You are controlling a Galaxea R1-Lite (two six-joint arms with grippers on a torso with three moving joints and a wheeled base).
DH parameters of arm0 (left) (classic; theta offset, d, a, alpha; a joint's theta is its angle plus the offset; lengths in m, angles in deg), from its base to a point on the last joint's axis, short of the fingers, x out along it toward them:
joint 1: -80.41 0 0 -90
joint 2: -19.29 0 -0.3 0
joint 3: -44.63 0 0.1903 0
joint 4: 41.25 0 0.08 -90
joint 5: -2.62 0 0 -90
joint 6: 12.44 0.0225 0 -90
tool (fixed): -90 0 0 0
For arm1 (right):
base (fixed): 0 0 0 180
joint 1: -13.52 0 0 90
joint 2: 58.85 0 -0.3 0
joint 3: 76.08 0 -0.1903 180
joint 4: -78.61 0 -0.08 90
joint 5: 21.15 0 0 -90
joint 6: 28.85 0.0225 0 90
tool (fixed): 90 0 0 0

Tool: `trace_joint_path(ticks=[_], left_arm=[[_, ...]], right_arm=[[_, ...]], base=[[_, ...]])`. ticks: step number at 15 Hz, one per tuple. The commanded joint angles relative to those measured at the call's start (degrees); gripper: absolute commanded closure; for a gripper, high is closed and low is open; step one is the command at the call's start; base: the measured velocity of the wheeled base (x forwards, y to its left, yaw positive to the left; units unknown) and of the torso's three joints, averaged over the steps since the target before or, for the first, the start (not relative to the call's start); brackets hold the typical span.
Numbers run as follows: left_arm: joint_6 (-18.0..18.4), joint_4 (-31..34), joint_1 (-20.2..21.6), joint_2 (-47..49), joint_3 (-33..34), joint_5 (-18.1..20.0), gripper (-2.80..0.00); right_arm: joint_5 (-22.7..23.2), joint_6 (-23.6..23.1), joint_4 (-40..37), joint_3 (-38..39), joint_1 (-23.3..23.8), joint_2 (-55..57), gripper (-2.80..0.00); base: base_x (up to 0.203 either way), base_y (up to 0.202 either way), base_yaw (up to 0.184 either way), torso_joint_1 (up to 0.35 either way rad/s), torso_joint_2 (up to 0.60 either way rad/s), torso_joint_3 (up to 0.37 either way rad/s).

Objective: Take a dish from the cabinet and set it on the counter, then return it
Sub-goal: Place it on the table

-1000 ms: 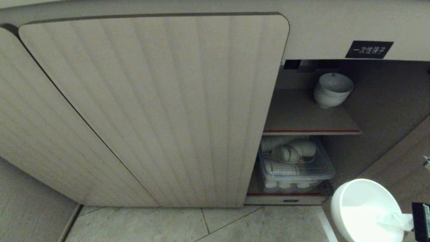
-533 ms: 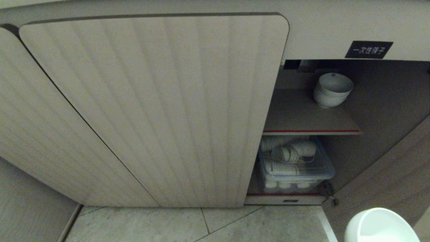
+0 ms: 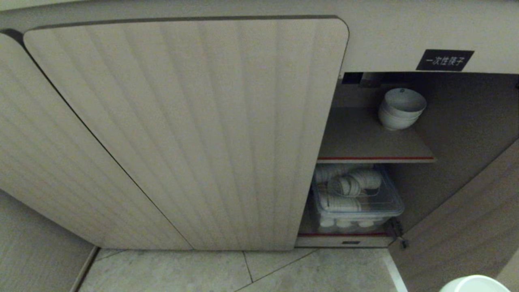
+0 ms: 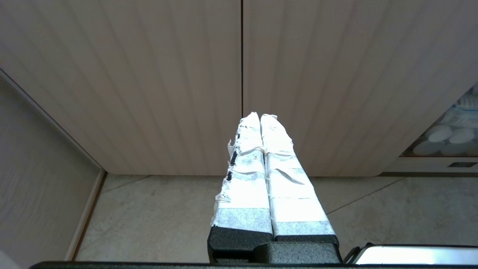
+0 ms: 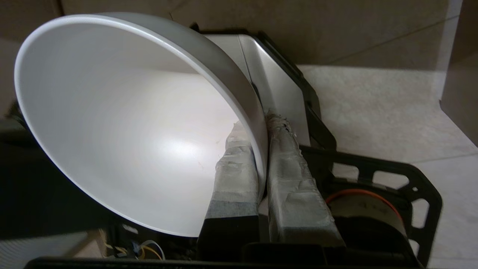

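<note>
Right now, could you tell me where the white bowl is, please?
The white bowl is in the right claw, its rim pinched between the taped fingers; in the head view only its edge shows at the bottom right, below the open cabinet.

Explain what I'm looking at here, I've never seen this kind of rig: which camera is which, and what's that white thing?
This is a two-armed robot on wheels. The wide picture comes from its head, looking down at a low cabinet with one compartment open: stacked bowls on the upper shelf, a clear bin of dishes below. The other two pictures come from cameras on the wrists. The left pincer is shut and empty, parked facing the doors. The right pincer is shut on the rim of a white bowl, one finger inside, one outside. That bowl's edge peeks into the head view's lower right corner.
</note>
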Motion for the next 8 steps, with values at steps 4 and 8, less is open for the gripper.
trace_joint_path(ticks=[4,8], left_arm=[[-0.03,-0.02,0.02,0.0,0.01,0.03,0.0],[-0.03,-0.02,0.05,0.0,0.01,0.03,0.0]], right_arm=[[0.03,-3.94,-3.37,-0.34,-0.02,-1.04,0.0],[0.02,-5.51,-4.81,-1.95,-0.02,-1.04,0.0]], base=[[0.0,0.0,0.0,0.0,0.0,0.0],[0.0,0.0,0.0,0.0,0.0,0.0]])
